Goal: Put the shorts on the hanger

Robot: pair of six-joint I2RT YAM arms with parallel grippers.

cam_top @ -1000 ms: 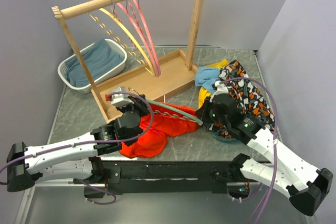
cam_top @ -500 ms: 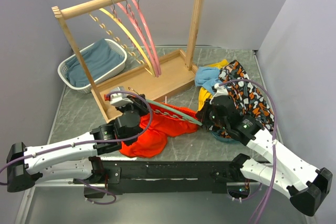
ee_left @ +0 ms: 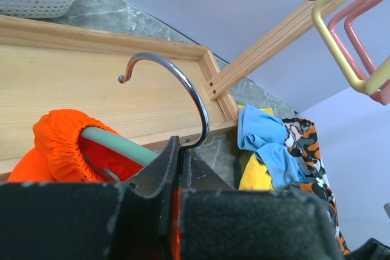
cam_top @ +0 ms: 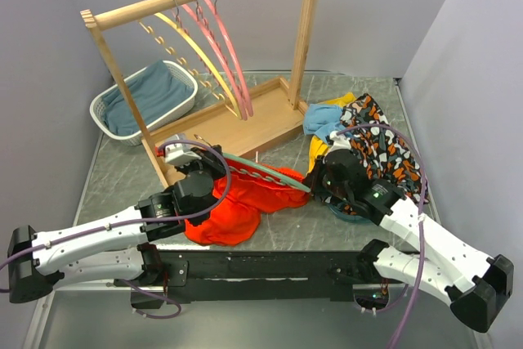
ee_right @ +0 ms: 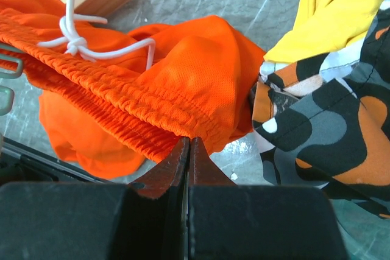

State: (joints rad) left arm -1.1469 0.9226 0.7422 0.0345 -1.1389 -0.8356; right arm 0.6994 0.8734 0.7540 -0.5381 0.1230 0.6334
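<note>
The orange-red shorts (cam_top: 242,202) lie bunched at the table's near middle, partly threaded on the mint-green hanger (cam_top: 265,172), which slants across them. My left gripper (cam_top: 200,171) is shut on the stem of the hanger's metal hook (ee_left: 180,81). The hanger's green arm (ee_left: 119,145) runs into the shorts' waistband (ee_left: 59,140). My right gripper (cam_top: 320,183) is at the shorts' right end. In the right wrist view it (ee_right: 189,141) is shut, with its tips pinching the waistband edge of the shorts (ee_right: 183,83). The white drawstring (ee_right: 74,43) shows at the upper left.
A wooden rack (cam_top: 237,132) stands behind, with pink hangers (cam_top: 225,46) and a yellow hanger (cam_top: 196,48) on its rail. A white basket (cam_top: 106,116) holding a blue cloth sits at the back left. A pile with the patterned garment (cam_top: 377,146) lies beside my right arm.
My left gripper has barely moved the hanger. My right gripper has barely moved either, and the shorts look much the same between them.
</note>
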